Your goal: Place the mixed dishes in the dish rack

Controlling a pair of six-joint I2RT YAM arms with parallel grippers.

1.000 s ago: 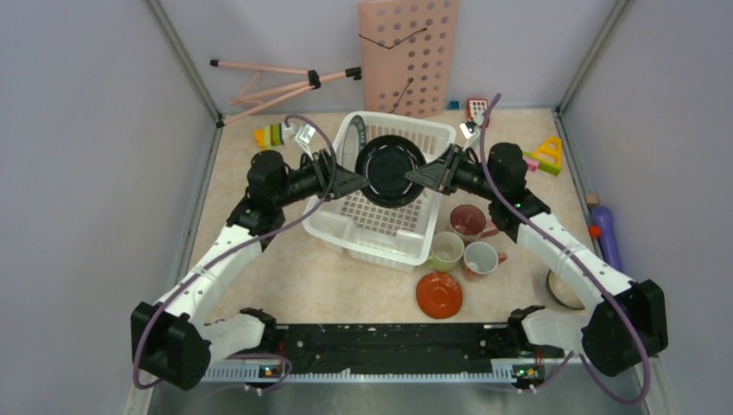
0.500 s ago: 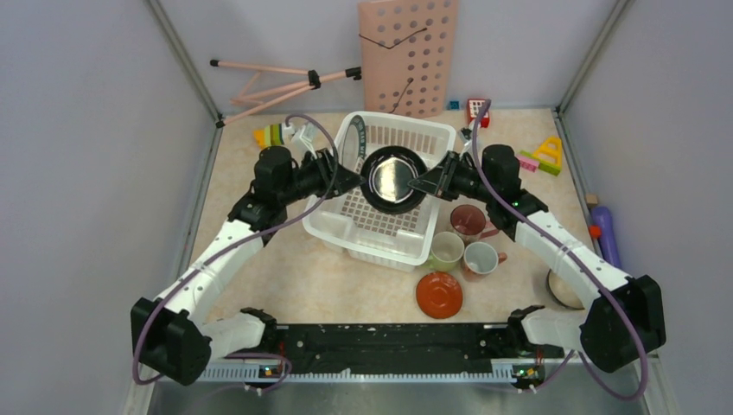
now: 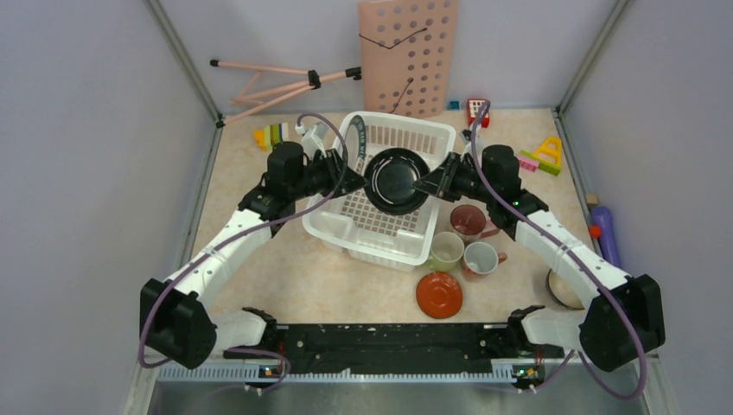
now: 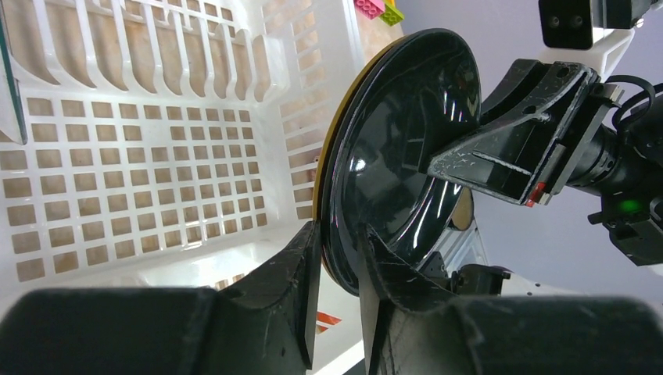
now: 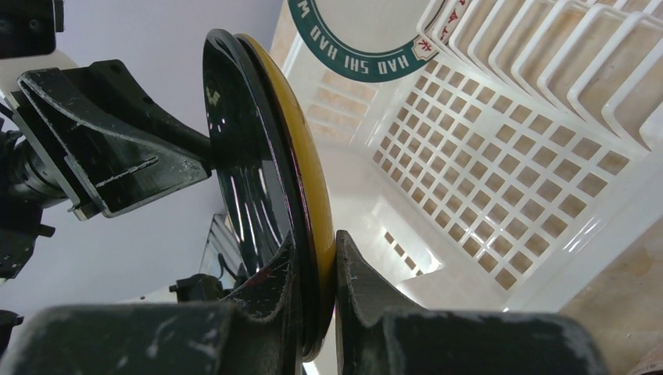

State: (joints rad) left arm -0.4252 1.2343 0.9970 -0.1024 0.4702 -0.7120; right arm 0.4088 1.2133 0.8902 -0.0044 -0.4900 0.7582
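Note:
A black plate (image 3: 396, 180) stacked against a yellow plate (image 5: 306, 168) is held roughly level over the white dish rack (image 3: 380, 249). My left gripper (image 3: 356, 179) is part open around the stack's left rim, and my right gripper (image 3: 424, 182) is shut on its right rim. In the left wrist view my gripper (image 4: 340, 230) straddles the black plate (image 4: 406, 148) and the yellow plate's edge (image 4: 322, 183). In the right wrist view my gripper (image 5: 315, 238) pinches both plates. A green-rimmed plate (image 3: 357, 138) stands in the rack's far left corner.
To the right of the rack stand a maroon mug (image 3: 469, 220), a pale-green mug (image 3: 446, 251) and a pink mug (image 3: 481, 258), with an orange saucer (image 3: 439, 294) nearer. A bowl (image 3: 562, 291) sits half hidden under my right arm. Toy blocks (image 3: 546, 156) lie at the back.
Both grippers have lowered the plate stack slightly over the rack. The left arm has swung in to the right.

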